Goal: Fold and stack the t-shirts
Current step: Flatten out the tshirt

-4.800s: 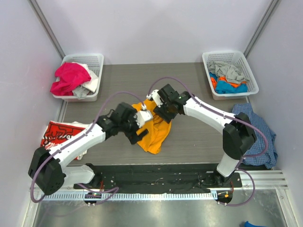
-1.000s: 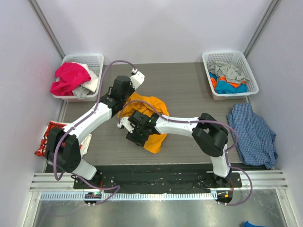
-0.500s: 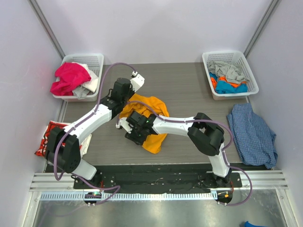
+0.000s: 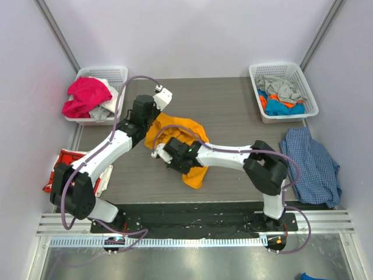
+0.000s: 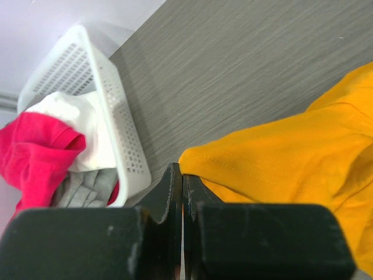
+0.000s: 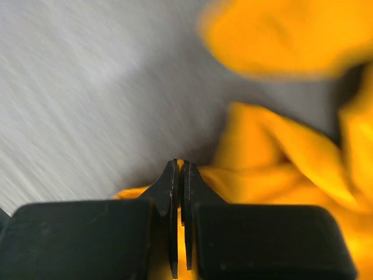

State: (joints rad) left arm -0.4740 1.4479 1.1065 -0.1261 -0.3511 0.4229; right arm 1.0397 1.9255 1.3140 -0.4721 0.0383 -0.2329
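The orange-yellow t-shirt lies rumpled in the middle of the table. My left gripper is at its upper left edge, shut on a hemmed corner of the t-shirt, with the cloth pinched between the fingertips. My right gripper is at the shirt's left side, shut on a fold of the orange cloth, which shows between its jaws; this view is blurred. A red t-shirt with white lettering lies at the table's left edge, partly under the left arm.
A white basket at the back left holds pink and white clothes, and its wall is close to the left gripper. A second basket at the back right holds grey, orange and blue clothes. A blue checked shirt lies at the right edge.
My right gripper has shut on the orange t-shirt's left fold and shifted a little left. The left gripper has drawn its corner up and to the left.
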